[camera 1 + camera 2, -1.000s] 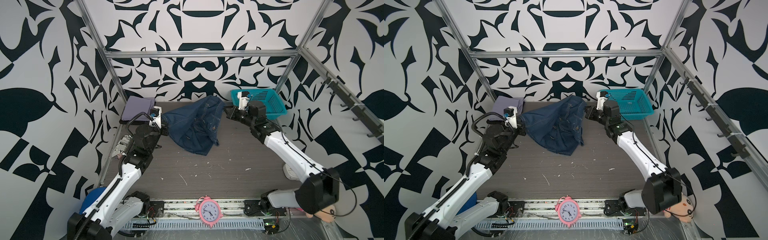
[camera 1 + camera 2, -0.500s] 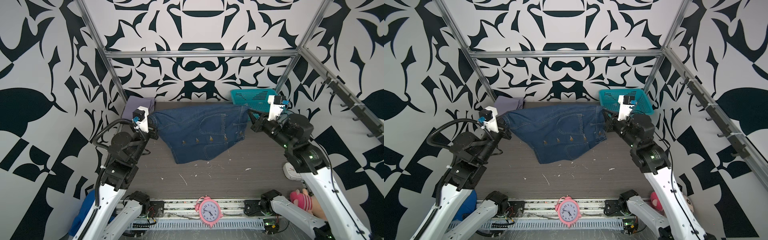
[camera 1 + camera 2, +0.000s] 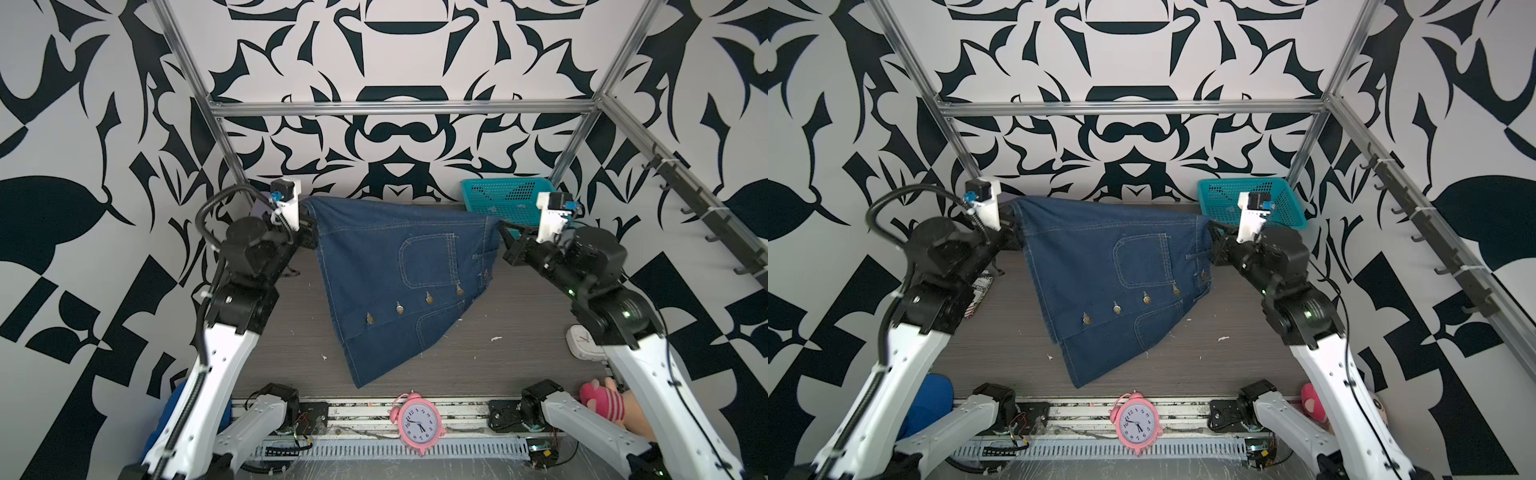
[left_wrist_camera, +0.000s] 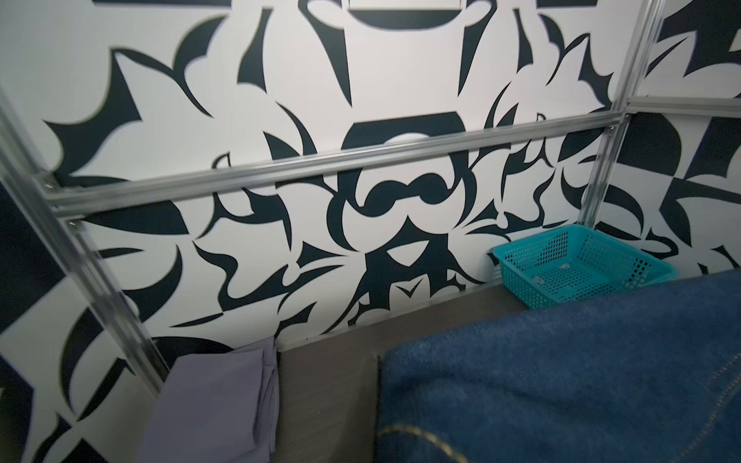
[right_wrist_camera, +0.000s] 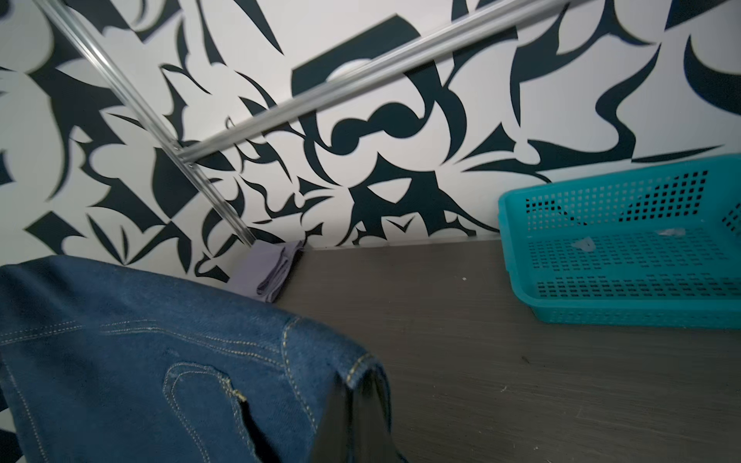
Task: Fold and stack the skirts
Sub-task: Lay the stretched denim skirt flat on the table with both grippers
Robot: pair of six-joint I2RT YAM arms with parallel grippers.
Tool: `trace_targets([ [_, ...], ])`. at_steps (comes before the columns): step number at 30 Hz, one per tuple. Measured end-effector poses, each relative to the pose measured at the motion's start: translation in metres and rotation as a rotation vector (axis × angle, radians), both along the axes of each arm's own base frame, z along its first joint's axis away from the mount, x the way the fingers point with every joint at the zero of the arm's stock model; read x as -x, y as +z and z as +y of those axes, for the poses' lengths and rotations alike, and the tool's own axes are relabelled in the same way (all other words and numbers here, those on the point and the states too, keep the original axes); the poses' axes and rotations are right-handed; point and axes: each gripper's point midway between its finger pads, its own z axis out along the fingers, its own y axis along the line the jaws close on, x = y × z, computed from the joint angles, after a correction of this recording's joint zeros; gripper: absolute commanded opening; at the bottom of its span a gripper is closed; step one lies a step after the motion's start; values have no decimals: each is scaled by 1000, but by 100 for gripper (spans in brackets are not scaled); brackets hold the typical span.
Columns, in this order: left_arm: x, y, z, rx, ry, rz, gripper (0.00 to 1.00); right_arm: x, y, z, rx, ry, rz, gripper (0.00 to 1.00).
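Note:
The dark blue denim skirt (image 3: 386, 291) (image 3: 1100, 282) hangs spread in the air above the table, pocket and metal buttons facing up, its lower corner reaching toward the front. My left gripper (image 3: 309, 226) (image 3: 1013, 226) is shut on its left upper corner. My right gripper (image 3: 498, 226) (image 3: 1210, 232) is shut on its right upper corner. In the right wrist view the dark fingers (image 5: 353, 409) pinch a stitched denim edge (image 5: 120, 360). In the left wrist view denim (image 4: 561, 381) covers the jaws. A pale lavender-grey skirt (image 4: 216, 401) (image 5: 276, 268) lies folded in the back left corner.
An empty teal basket (image 3: 505, 199) (image 3: 1241, 199) (image 4: 581, 264) (image 5: 621, 248) stands at the back right. A pink alarm clock (image 3: 417, 424) sits at the front rail, with a white clock (image 3: 582, 343) and a pink plush toy (image 3: 602, 401) at the right. Bright blue cloth (image 3: 930, 399) lies at the front left.
Both arms have risen and pulled apart. The denim skirt went from hanging bunched and slack to hanging stretched between the grippers, nearer the front.

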Motion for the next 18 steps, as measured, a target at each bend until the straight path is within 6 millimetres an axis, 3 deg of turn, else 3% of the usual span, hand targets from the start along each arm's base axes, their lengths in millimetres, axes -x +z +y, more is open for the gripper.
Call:
trace_targets([
  [2, -44, -36, 11, 23, 3, 97, 2, -31, -21, 9, 20, -12, 49, 0],
  [3, -66, -56, 14, 31, -1, 148, 19, -49, -34, 14, 33, -18, 79, 1],
  [4, -87, -74, 16, 35, -5, 194, 38, -67, -50, 19, 46, -26, 111, 10],
  [6, -133, -113, 20, 49, -15, 284, 62, -109, -90, 26, 75, -55, 192, 39],
  [7, -153, -127, 22, 58, -21, 319, 70, -130, -108, 29, 87, -72, 227, 45],
  [9, -196, -152, 27, 87, -29, 384, 75, -176, -136, 34, 96, -96, 283, 49],
  [11, -220, -164, 31, 114, -29, 417, 80, -216, -153, 39, 88, -104, 312, 51],
  [12, -226, -168, 34, 125, -27, 426, 84, -235, -160, 41, 81, -106, 313, 51],
  [14, -225, -166, 36, 142, -21, 435, 95, -252, -169, 42, 78, -107, 316, 51],
  [16, -218, -157, 39, 155, -8, 421, 97, -252, -175, 39, 78, -108, 331, 51],
  [18, -199, -155, 43, 157, 15, 427, 97, -245, -172, 37, 72, -101, 323, 51],
])
